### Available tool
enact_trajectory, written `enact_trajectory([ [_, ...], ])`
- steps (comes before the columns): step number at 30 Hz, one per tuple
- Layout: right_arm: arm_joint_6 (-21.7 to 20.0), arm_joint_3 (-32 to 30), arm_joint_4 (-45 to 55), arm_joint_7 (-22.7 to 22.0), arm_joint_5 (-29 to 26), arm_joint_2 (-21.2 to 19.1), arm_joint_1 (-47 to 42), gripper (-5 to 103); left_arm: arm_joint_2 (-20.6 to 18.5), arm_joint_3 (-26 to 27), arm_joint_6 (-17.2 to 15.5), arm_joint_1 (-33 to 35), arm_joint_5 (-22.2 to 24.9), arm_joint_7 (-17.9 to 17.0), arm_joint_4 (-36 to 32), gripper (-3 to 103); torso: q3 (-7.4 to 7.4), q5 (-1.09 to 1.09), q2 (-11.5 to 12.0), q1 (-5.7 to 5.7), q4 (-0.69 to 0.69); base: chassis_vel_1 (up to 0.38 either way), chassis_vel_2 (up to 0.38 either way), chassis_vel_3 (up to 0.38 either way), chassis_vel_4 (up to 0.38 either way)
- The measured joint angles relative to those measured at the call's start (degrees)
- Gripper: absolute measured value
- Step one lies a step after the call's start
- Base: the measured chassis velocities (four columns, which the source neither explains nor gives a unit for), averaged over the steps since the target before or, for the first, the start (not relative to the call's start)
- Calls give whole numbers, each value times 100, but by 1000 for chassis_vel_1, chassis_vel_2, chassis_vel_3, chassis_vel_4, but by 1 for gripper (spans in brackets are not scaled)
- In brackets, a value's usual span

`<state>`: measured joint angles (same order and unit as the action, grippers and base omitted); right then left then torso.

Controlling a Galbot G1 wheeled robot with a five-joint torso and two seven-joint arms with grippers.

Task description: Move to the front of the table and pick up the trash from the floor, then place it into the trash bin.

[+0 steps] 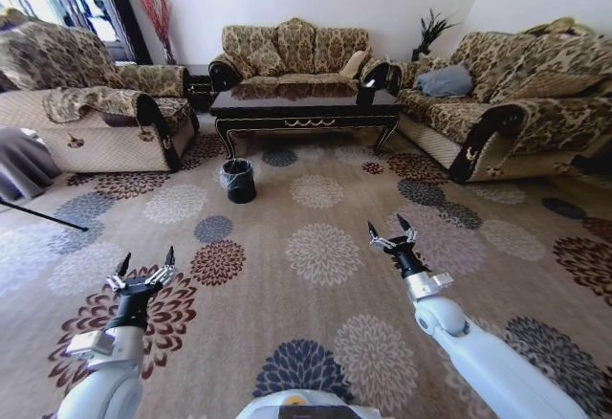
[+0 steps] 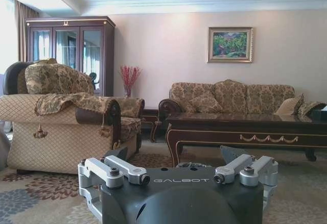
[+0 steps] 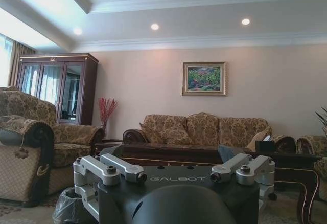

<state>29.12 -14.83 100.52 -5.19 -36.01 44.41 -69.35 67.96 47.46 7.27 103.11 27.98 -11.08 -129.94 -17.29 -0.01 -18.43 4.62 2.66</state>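
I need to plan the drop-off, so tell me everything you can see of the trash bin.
The trash bin is small, round and black, lined with a crinkly clear plastic bag folded over its rim. It stands upright on the patterned carpet, just in front of the left end of the dark wooden coffee table, near its curved leg but apart from it. Its mouth is open; whether anything lies inside cannot be told. Nothing else touches it. In the right wrist view, its bagged side shows.

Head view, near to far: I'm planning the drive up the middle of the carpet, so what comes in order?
Left gripper, right gripper, trash bin, table, far sofa.
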Motion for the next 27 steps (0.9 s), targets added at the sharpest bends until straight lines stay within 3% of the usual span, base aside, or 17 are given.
enact_trajectory([
  [27,75,-44,14,102,26,1,-58,100,26,1,3,44,-23,0,-58,100,-406,1,-623,215,0,0,0,0,0],
])
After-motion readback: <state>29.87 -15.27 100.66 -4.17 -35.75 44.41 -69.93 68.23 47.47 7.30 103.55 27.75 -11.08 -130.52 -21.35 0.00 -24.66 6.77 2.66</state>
